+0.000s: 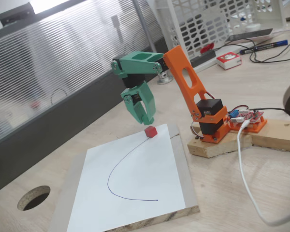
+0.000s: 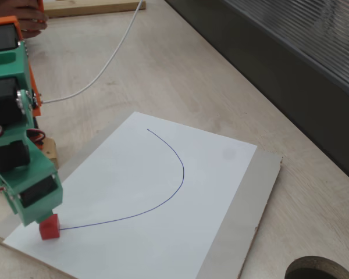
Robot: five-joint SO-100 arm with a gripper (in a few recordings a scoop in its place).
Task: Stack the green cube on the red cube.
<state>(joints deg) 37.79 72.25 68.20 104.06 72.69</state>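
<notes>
Item: small matte red cube (image 1: 151, 131), seen in a fixed view at the far edge of a white paper sheet (image 1: 130, 188), at the upper end of a curved blue pen line (image 1: 123, 171). Green plastic two-finger gripper (image 1: 146, 118) hung just above and left of it, fingers pointing down and close together; whether anything sat between them could not be told. Small teal-green cube was not identifiable apart from the green tool. Sheet lay on a pale board (image 1: 188, 183); orange arm base (image 1: 210, 121) stood near right on wooden blocks, white cable (image 1: 244, 169) trailing right.

Item, in a fixed view from the other side: red cube (image 2: 49, 226) at the near-left corner of the sheet (image 2: 163, 197), gripper body directly over it, seemingly touching.

Judged step: placing or aligning over the red cube. Next move called for a straight, slow descent or release.

Room: open paper rightward; board edge close beside the cube; round table hole (image 2: 320, 270) well apart.
</notes>
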